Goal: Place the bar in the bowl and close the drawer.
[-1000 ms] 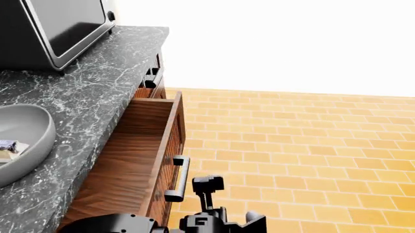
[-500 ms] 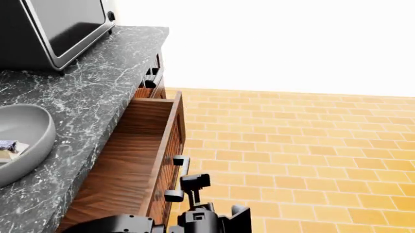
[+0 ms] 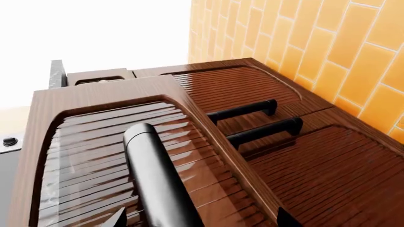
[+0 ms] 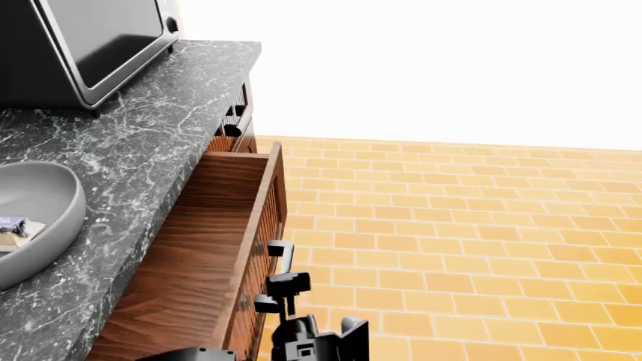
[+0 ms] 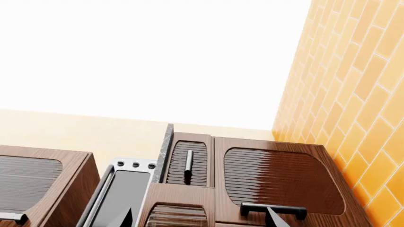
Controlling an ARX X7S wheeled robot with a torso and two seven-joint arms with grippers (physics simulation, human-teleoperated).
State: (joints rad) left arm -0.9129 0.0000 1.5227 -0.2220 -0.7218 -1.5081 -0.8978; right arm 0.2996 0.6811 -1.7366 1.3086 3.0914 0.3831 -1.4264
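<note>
Render is bright and evenly lit; background blown out to white. Edges sharp, no blur. Glossy sheen on the drawer (image 3: pixel 107 156) front.

Orange brick floor (image 4: pixel 471 226), dark marble countertop (image 4: pixel 150 143), microwave (image 4: pixel 90 41), blank white backdrop.

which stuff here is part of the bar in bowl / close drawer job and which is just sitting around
Job:
bar, already lying in the bowl
drawer, open
its handle
left gripper at the handle

Just there:
microwave
counter
narrower drawers
</note>
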